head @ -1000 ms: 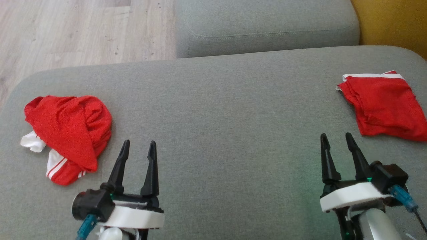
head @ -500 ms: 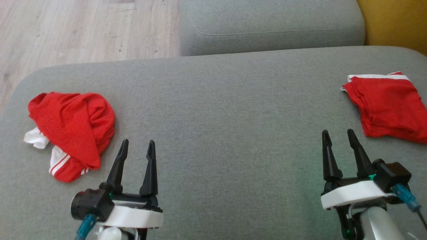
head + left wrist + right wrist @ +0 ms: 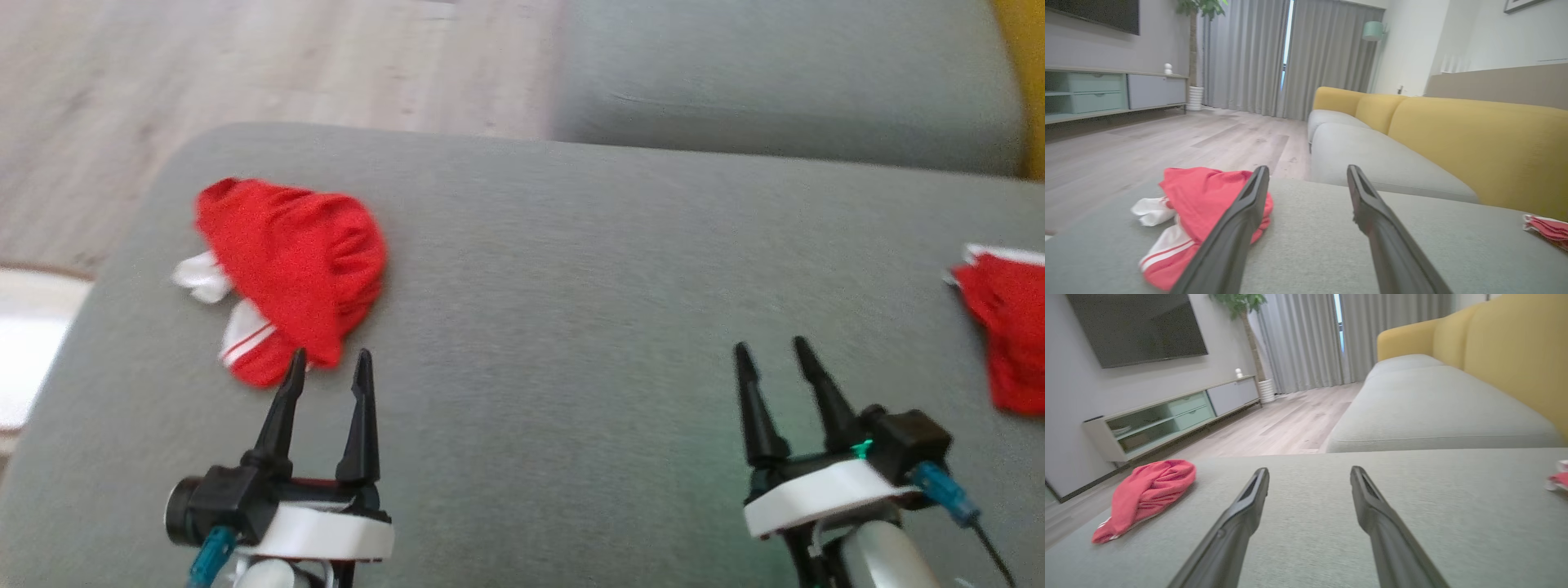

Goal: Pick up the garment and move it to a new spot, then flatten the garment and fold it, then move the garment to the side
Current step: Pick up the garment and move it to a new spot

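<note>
One crumpled red garment (image 3: 290, 261), white trim at its edge, lies bunched on the grey cushion (image 3: 571, 327), at about eleven o'clock from my left gripper (image 3: 331, 355). It is just past the fingertips, and I cannot tell whether they touch it. My left fingers stand spread, holding nothing. My right gripper (image 3: 771, 345), off at three o'clock, is likewise spread and empty. A second red garment (image 3: 1008, 343) lies at its two o'clock. Beyond the cushion, at twelve, is wood floor (image 3: 245, 65).
</note>
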`<state>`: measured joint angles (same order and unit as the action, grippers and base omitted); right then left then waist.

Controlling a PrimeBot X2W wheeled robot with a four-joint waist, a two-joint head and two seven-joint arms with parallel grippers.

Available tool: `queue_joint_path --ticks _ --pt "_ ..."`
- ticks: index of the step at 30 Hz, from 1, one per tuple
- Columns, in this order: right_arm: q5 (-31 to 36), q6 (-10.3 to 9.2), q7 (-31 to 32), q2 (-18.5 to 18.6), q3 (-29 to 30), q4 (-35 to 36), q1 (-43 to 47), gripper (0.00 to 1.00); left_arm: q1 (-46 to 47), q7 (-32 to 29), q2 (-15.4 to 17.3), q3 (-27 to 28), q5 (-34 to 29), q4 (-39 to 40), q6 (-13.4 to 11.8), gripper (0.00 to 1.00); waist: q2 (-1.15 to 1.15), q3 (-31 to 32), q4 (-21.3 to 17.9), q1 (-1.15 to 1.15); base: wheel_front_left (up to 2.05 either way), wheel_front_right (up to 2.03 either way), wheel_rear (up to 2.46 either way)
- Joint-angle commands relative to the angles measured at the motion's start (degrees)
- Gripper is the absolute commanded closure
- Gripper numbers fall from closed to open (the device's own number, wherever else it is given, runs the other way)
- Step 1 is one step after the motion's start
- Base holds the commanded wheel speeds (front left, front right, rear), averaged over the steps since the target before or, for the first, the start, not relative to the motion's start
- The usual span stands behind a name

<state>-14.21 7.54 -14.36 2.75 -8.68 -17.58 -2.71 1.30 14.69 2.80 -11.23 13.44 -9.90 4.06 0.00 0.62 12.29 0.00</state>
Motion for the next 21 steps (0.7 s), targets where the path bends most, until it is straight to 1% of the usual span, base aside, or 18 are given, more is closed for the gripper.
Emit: queue_joint_path --ticks 1,7,11,15,21 --pt "-0.19 -0.05 -0.63 0.13 -1.9 1.49 -1.3 0.0 1.41 0.31 0.08 2.1 -0.56 1.67 0.01 0.0 0.0 1.36 3.91 0.0 0.0 0.0 0.0" --pt "-2.74 -0.05 -0.63 0.13 -4.57 0.87 -1.9 0.0 0.29 0.31 0.08 3.01 -1.52 1.68 0.5 0.0 0.0 2.79 10.21 0.0 0.0 0.0 0.0" --pt "-4.22 -0.05 -0.63 0.13 -6.2 0.6 -1.72 0.0 -0.46 0.31 0.08 3.7 -2.34 1.69 0.86 0.0 0.0 3.48 12.8 0.0 0.0 0.0 0.0" --pt "-5.01 -0.05 -0.63 0.13 -7.48 0.44 -1.78 0.0 -1.19 0.31 0.08 5.01 -2.3 2.27 0.89 0.0 0.0 3.4 13.43 0.0 0.0 0.0 0.0" --pt "-4.91 -0.05 -0.63 0.13 -7.71 -0.07 -2.14 0.0 -1.24 0.31 0.08 6.05 -2.18 2.86 0.8 0.0 0.0 3.27 13.53 0.0 0.0 0.0 0.0"
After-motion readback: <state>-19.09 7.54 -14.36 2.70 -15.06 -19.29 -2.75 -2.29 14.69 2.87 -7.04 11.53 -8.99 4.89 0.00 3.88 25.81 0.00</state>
